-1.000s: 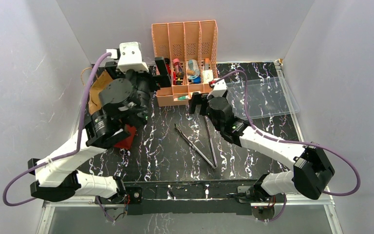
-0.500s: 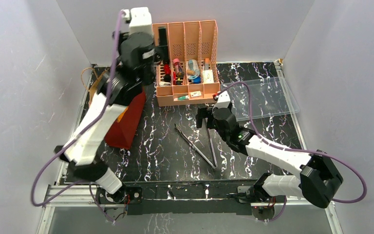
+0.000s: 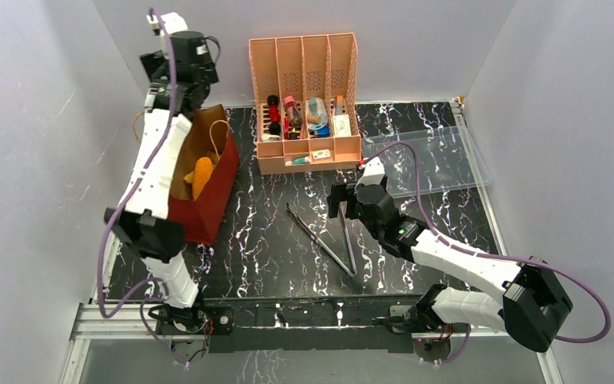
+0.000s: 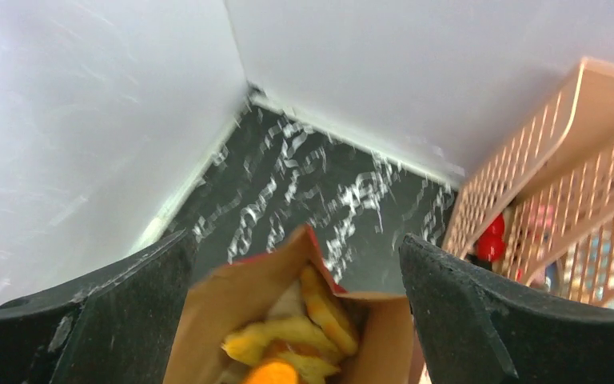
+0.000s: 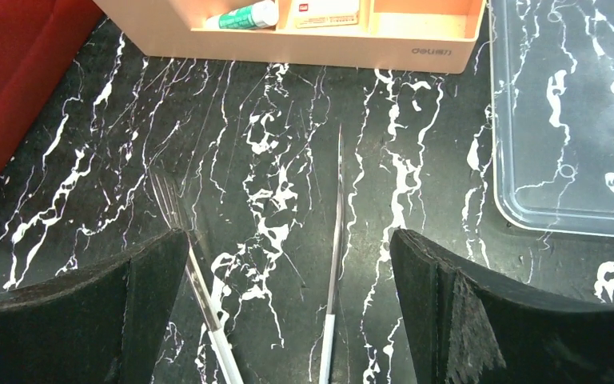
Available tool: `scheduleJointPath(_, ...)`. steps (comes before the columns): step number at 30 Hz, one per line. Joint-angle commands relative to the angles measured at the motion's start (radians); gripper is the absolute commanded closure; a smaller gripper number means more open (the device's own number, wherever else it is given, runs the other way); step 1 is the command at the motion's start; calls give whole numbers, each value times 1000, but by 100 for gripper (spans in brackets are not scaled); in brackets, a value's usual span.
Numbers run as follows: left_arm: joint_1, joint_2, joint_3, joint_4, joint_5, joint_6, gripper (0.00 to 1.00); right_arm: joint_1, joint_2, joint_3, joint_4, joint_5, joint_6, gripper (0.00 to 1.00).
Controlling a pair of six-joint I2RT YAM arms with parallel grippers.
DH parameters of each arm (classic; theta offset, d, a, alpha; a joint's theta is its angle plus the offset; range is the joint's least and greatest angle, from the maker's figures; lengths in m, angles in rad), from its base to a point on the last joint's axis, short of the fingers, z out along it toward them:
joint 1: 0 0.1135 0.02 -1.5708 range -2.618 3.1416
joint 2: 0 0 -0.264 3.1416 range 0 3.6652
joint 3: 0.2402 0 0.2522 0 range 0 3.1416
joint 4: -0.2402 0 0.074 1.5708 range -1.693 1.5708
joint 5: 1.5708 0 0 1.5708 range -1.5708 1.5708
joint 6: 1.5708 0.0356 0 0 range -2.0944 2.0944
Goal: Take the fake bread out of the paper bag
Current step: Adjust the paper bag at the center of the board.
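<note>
with the left gripper point(image 4: 294, 244) spread wide and empty above the paper bag point(image 3: 208, 196) at the desk's left, drop straight into its open mouth onto the fake bread point(image 3: 201, 176) inside, sparing the walls; park the right gripper point(image 5: 288, 238), equally open and empty, mid-desk

Blurred fake bread point(image 4: 326, 314) in paper bag point(image 4: 212, 332), partly beyond the lower edge.
</note>
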Motion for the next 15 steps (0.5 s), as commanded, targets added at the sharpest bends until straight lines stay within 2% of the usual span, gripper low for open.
scheduleJointPath(1,-8,-144,87,146,-118,172,2,8,-6,-14,65,-41,25,2)
scheduleJointPath(3,4,-118,169,112,-146,236,2,11,-7,-22,77,-60,36,2)
scheduleJointPath(5,18,-117,183,94,-160,262,2,16,-10,-28,90,-70,44,2)
scheduleJointPath(9,45,-171,128,52,-154,252,2,26,-16,-32,86,-70,52,2)
scheduleJointPath(15,101,-234,76,-149,-35,159,2,29,-47,-45,84,-66,58,2)
